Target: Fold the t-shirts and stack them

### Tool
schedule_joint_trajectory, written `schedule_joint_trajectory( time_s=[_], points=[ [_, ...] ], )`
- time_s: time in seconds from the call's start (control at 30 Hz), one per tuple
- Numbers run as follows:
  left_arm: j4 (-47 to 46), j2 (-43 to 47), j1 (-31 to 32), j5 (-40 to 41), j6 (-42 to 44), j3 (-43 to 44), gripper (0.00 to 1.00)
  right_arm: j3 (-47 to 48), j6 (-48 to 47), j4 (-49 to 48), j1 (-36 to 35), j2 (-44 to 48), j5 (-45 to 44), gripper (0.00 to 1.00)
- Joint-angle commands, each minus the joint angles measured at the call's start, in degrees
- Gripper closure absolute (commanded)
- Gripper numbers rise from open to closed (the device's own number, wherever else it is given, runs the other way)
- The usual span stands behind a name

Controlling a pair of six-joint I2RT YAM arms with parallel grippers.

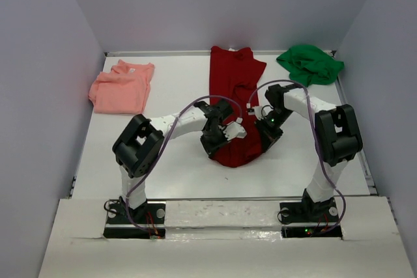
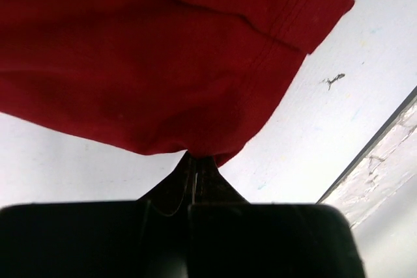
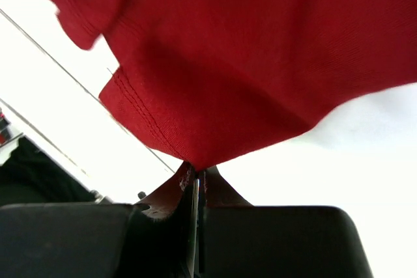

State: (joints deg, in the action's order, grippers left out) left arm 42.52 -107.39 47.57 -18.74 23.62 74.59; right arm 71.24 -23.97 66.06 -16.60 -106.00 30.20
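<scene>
Dark red t-shirt (image 1: 236,76) lies lengthwise mid white table (image 1: 189,174), left gripper (image 1: 229,132) and right gripper (image 1: 263,124) on its near end. Salmon pink t-shirt (image 1: 121,88) folded far left; green t-shirt (image 1: 310,64) bunched far right.

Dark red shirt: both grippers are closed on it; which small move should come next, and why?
Probably raise both together: the left gripper and right gripper each pinch the near part of the dark red shirt, whose far part lies flat, not yet folded.
</scene>
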Motion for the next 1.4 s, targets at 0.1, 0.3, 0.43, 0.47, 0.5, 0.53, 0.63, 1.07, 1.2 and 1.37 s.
schedule_joint_trajectory(
  time_s=[0.1,0.3,0.43,0.47,0.5,0.53,0.63,1.07,1.2,1.37],
  points=[
    [3.36,5.17,0.07,4.06,1.26,6.88,1.00,6.97,0.15,3.63,-0.36,3.34,-0.66,1.00],
    [3.27,6.32,-0.55,8.80,0.55,9.52,1.00,10.31,0.58,4.34,-0.36,3.16,-1.63,1.00],
    [2.31,7.02,-1.34,12.84,-0.15,11.63,1.00,12.95,1.55,3.46,-0.36,3.25,-3.30,1.00],
    [2.04,7.02,-1.78,13.72,-0.50,11.89,1.00,13.48,1.73,3.37,-0.36,3.08,-4.08,1.00],
    [1.69,7.02,-1.95,14.60,-0.59,12.07,1.00,14.70,1.99,3.20,-0.36,2.99,-4.53,1.00],
    [0.99,7.02,-2.22,16.35,-1.20,12.25,1.00,15.32,2.08,2.76,-0.36,2.90,-4.97,1.00],
    [-0.42,6.67,-3.27,17.86,-2.17,12.69,1.00,17.61,2.87,1.09,-0.36,2.29,-6.55,1.00],
    [-2.53,2.19,-6.17,25.86,-1.47,19.54,1.00,26.57,4.81,-3.66,-0.36,-3.07,-9.98,1.00],
    [-2.09,-0.97,-6.79,27.09,-0.50,23.23,1.00,29.64,4.89,-4.10,-0.36,-6.06,-10.07,1.00],
    [-1.48,-4.92,-7.05,29.20,0.73,28.24,1.00,34.83,5.42,-4.63,0.25,-9.75,-11.03,1.00]
  ],
)
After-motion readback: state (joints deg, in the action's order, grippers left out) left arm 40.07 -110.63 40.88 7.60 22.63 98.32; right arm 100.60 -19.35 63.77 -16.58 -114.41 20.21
